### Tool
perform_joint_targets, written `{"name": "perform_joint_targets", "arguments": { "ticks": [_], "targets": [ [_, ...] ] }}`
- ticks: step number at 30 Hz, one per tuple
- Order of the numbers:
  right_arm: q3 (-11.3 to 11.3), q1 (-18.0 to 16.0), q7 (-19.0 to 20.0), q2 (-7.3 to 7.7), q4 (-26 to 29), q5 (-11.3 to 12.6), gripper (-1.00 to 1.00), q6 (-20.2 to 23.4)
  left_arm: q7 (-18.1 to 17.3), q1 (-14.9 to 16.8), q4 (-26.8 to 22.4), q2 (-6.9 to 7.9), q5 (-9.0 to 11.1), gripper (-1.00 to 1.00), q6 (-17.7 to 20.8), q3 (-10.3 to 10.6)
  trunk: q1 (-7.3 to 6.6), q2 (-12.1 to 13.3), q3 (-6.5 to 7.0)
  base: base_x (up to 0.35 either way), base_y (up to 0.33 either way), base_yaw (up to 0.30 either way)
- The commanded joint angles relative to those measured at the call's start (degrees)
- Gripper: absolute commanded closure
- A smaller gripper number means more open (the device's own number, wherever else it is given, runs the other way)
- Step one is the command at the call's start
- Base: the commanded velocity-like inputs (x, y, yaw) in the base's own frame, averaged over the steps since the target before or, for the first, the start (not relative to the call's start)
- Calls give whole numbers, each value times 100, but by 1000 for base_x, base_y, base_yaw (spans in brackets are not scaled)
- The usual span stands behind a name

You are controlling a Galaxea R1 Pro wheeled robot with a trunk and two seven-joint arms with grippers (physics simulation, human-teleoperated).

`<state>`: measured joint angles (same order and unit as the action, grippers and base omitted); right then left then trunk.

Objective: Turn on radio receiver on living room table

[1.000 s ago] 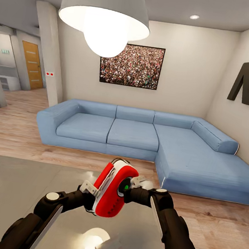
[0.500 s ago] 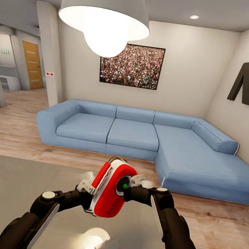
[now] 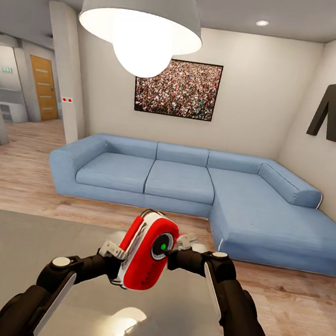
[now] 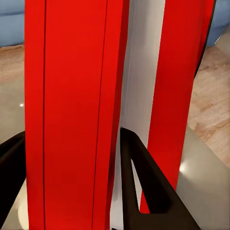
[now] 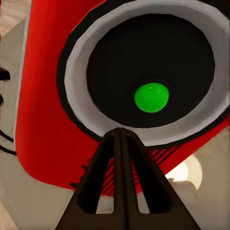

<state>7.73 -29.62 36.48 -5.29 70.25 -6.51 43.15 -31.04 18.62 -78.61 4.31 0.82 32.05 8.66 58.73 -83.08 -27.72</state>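
Radio (image 3: pixel 145 253) held above table (image 3: pixel 6 252).
L gripper (image 3: pixel 116 254) clamped radio's body betw. its fingers (image 4: pixel 143 187); R gripper (image 3: pixel 175 250), fingers (image 5: pixel 120 187) closed together, tips at dial (image 5: pixel 151 97).

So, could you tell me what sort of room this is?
Most likely a living room: a blue L-shaped sofa, a low glossy grey table, a framed picture and a dome pendant lamp.

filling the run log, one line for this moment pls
left gripper: holds radio above table | right gripper: shut, at dial
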Motion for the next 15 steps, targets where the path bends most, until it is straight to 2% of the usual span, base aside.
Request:
{"name": "perform_joint_targets", "arguments": {
  "ticks": [1, 11, 15],
  "targets": [
    [0, 0, 0, 1, 2, 0, 100, 0, -3, 1, 16, -1, 52, 100, 6, -34, 0, 0, 0, 0, 0, 0],
    [-9, 0, 0, 8, 125, -7, 100, 21, -7, 1, 60, 8, 50, 100, -5, -163, 0, 0, 0, 0, 0, 0],
    [-15, 0, -1, 17, 276, -13, 100, 38, -12, 1, 57, 8, 50, 100, -6, -419, 0, 0, 0, 0, 0, 0]
  ]
}}
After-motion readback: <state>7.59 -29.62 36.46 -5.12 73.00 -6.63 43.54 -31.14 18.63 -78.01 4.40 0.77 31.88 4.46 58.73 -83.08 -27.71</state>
